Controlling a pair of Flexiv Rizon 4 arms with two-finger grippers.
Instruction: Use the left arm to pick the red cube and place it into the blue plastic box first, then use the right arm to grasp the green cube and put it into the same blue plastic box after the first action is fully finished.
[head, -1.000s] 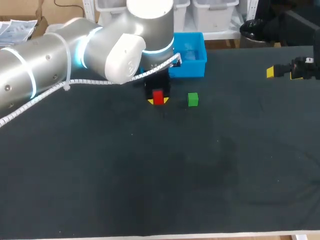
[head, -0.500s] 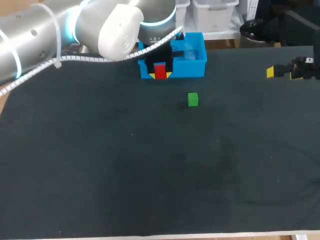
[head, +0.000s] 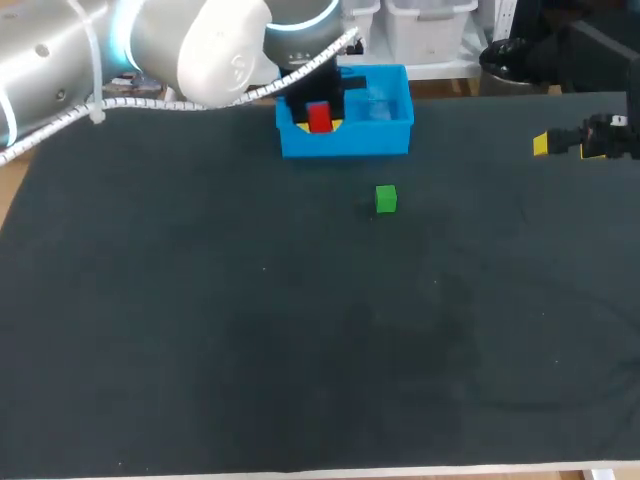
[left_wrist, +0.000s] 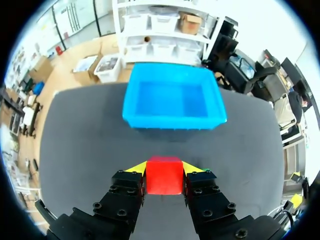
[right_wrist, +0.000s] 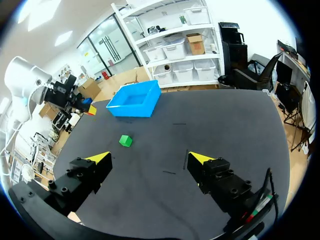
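Note:
My left gripper (head: 319, 119) is shut on the red cube (head: 319, 117) and holds it up in the air by the blue plastic box (head: 346, 137). In the left wrist view the red cube (left_wrist: 164, 174) sits clamped between the yellow-tipped fingers of the left gripper (left_wrist: 164, 168), with the blue box (left_wrist: 172, 102) ahead of it and lower down. The green cube (head: 386, 198) lies on the black table in front of the box. My right gripper (head: 562, 144) waits at the far right edge, open and holding nothing (right_wrist: 148, 158); the green cube (right_wrist: 125, 141) and blue box (right_wrist: 134, 99) lie far ahead of it.
The black table top (head: 300, 340) spreads wide in front of the cube and box. The box stands at the table's far edge.
My left arm has lifted the red cube off the table beside the green cube and carried it back toward the blue box. The right arm and green cube stayed put.

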